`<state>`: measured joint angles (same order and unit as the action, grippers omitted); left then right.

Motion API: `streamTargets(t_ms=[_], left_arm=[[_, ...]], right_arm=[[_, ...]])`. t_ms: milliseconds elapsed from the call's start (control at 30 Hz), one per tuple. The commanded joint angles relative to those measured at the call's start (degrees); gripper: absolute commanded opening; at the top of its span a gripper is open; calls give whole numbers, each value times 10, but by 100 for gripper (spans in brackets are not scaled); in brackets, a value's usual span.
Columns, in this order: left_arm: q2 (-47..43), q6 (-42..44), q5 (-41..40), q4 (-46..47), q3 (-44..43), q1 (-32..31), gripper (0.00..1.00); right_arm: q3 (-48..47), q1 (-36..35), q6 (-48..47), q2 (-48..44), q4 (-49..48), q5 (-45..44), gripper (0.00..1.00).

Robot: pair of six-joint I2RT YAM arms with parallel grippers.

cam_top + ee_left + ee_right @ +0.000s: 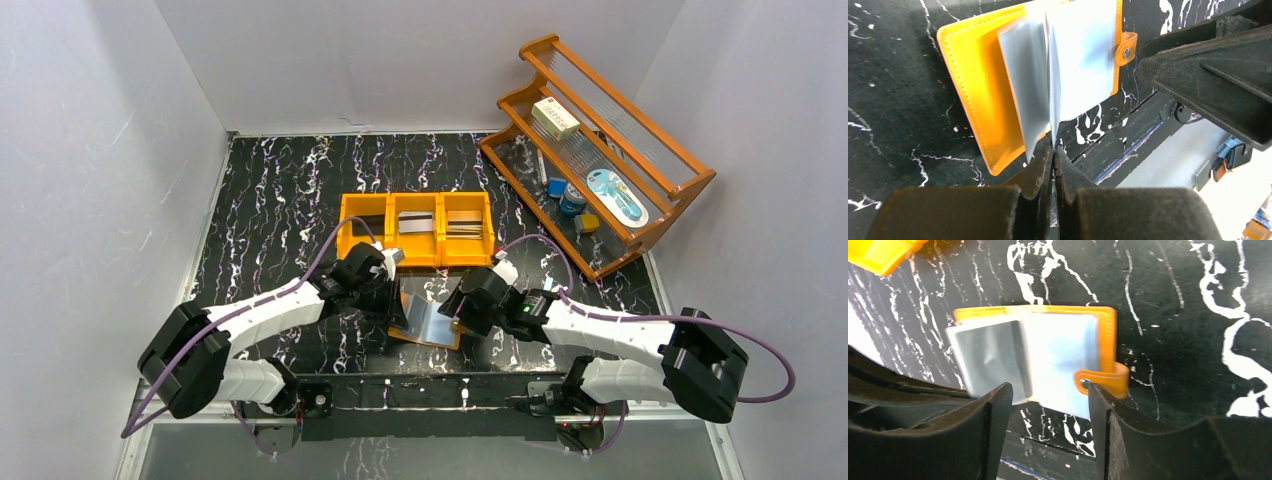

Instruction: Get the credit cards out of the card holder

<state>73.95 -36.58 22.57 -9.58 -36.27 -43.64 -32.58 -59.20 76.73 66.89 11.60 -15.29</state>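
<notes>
**Left gripper** (pixel 1053 148): jaws shut, pinched on the near edge of one clear sleeve (pixel 1052 120) of the card holder (pixel 975 95). That sleeve is raised edge-on above the open leaves.

**Right gripper** (pixel 1048 395): jaws set well apart, nothing gripped. It is poised over the card holder's near edge, with one finger (pixel 1100 410) seen beside the strap tab (pixel 1103 381).

**Card holder:** laid open on the marbled table (pixel 280 190), between the two grippers.

**Beyond the card holder:** orange bin (pixel 415 258), with credit cards (pixel 416 223) lying in all three of its compartments.

**Farther right of the card holder:** wooden rack (pixel 640 235).
</notes>
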Motion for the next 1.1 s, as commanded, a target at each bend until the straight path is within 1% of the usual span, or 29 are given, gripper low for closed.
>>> streamTargets(t_ms=[0,133,233,367,500,633,667,733,800,933,1067], left_arm=[[-31,20,-54,-72,-42,-3,0],[-32,40,-74,-102,-61,-3,0],[-17,52,-78,-118,-77,-4,0],[9,64,-106,-157,-110,-11,0],[24,67,-124,-180,-130,-21,0],[38,64,-121,-181,-137,-37,6],[41,64,-118,-180,-140,-42,9],[55,62,-112,-176,-146,-51,18],[61,61,-78,-143,-141,-54,22],[64,40,-14,-66,-120,-54,34],[70,19,-11,-43,-111,-54,38]], right_arm=[[-9,2,15,-8,33,-36,63],[-4,4,-9,7,-15,-9,56],[-7,10,-21,32,-42,19,54],[-25,20,-30,78,-35,46,54],[-33,23,-36,102,-34,58,53],[-31,26,-40,116,-54,74,53],[-31,26,-42,119,-58,79,53],[-32,27,-43,126,-64,87,53],[-32,27,-43,132,-67,93,53],[-33,28,-42,132,-66,94,53],[-33,29,-39,118,-53,79,53]])
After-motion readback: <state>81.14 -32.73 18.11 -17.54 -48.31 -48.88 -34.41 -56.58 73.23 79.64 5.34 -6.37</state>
